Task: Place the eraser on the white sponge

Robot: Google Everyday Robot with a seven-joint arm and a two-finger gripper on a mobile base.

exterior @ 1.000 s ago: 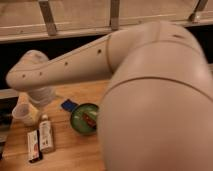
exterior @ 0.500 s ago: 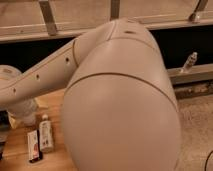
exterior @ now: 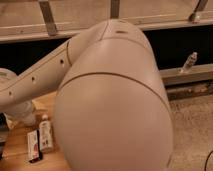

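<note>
Filling nearly everything I can see is the robot's arm point(exterior: 115, 110), a big smooth cream shell bulging towards me. A slimmer link runs off from it to the left side of the view. At the far left that link ends in a rounded joint and bends down over the corner of the wooden table point(exterior: 15, 152). The gripper is partly in sight, a pale shape just below that bend, but I cannot tell whether it is clenched, released or grasping anything.

Down in the lower left corner the eraser point(exterior: 33, 146) lies flat on the wood, a small pale block with red and black markings, its long side running away from me. Just beside it, on its right, lies the white bottle point(exterior: 45, 134) with its pale cap pointing away, roughly parallel to it; I cannot tell whether the two touch. The arm is above them and not touching either.

Behind the arm a metal rail point(exterior: 50, 17) crosses the top, and a small clear bottle point(exterior: 189, 62) stands on a ledge at the right, above speckled floor point(exterior: 192, 130)
</note>
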